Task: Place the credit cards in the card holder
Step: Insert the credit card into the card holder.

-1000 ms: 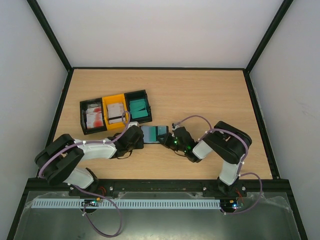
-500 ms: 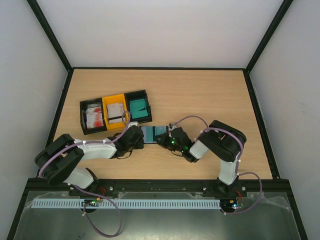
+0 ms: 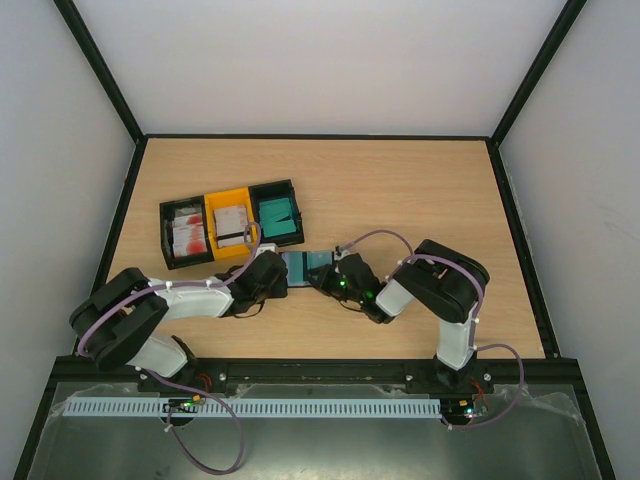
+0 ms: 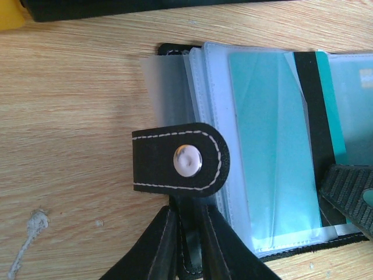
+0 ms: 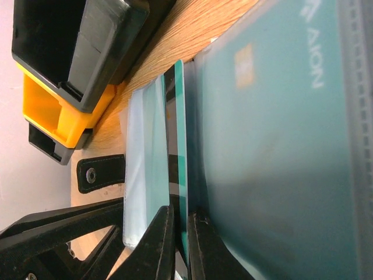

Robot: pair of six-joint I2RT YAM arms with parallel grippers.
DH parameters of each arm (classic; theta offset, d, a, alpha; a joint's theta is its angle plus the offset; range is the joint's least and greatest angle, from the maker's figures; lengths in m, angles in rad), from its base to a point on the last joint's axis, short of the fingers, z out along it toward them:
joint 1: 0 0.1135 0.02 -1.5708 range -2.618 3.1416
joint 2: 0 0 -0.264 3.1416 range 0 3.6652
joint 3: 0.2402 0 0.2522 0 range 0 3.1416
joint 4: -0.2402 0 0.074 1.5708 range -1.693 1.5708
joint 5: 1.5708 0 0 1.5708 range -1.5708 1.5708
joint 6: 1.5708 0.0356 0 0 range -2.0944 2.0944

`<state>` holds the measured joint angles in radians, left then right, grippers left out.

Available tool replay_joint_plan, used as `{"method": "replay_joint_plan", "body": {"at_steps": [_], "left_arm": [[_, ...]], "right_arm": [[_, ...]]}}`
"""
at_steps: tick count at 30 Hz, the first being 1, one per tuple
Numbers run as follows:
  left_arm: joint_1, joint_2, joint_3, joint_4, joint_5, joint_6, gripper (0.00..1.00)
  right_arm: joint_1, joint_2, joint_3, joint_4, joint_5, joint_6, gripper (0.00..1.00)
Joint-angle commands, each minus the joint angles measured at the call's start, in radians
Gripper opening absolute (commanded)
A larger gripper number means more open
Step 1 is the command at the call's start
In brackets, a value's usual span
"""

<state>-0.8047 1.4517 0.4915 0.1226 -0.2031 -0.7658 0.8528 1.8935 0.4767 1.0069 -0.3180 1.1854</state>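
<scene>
Bins (image 3: pixel 226 196) are sitting up-left of the holder (image 3: pixel 303 266), close beside it: three rigid plastic trays in a row, black, yellow, black. They're carrying red-and-white cards (image 3: pixel 187 238), white cards (image 3: pixel 232 226) and teal cards (image 3: pixel 277 212), so stock is waiting there.

Left claw (image 4: pixel 185 217) is clamping the holder by the black strap just below its tab (image 4: pixel 180 160), at the holder's left edge. My read: it's acting as an anchor, pinning the holder flat and open on the worktop (image 4: pixel 70 116) so it isn't sliding under an insertion push. The tab is matte faux leather, rounded end, white stitching, shiny metal snap.

The holder is lying open mid-worktop between both claws. Sleeves (image 4: pixel 169 87) are fanning out: thin frosted clear plastic, floppy, glossy. Teal is showing through several pockets.

Right claw (image 5: pixel 180 220), at the holder's right side, is pinching a teal card (image 5: pixel 181 146) by its near edge, fingers together on it. The card is showing edge-on: thin, stiff, smooth. It's lying between a frosted sleeve and a page already holding a teal card, likely feeding into a pocket. Can't tell whether it's seated or just between leaves.
</scene>
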Motion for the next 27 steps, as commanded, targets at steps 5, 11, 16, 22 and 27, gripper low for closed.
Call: {"method": "replay_joint_plan", "body": {"at_steps": [5,11,16,22,27], "left_arm": [[-0.005,0.026,-0.015,0.006,0.05,0.023,0.15],[-0.005,0.016,-0.021,0.0,0.047,0.023,0.15],[-0.005,-0.014,-0.025,-0.021,0.033,0.019,0.17],[-0.004,-0.044,-0.017,-0.047,0.024,0.024,0.19],[-0.005,-0.075,-0.003,-0.076,0.024,0.019,0.27]], "right_arm": [[0.036,0.046,0.039,-0.134,-0.059,-0.021,0.06],[0.037,0.014,0.039,-0.168,-0.062,-0.019,0.09],[0.036,-0.093,0.059,-0.36,0.047,-0.092,0.2],[0.036,-0.189,0.079,-0.575,0.16,-0.169,0.32],[0.036,-0.258,0.095,-0.692,0.203,-0.224,0.41]]}}
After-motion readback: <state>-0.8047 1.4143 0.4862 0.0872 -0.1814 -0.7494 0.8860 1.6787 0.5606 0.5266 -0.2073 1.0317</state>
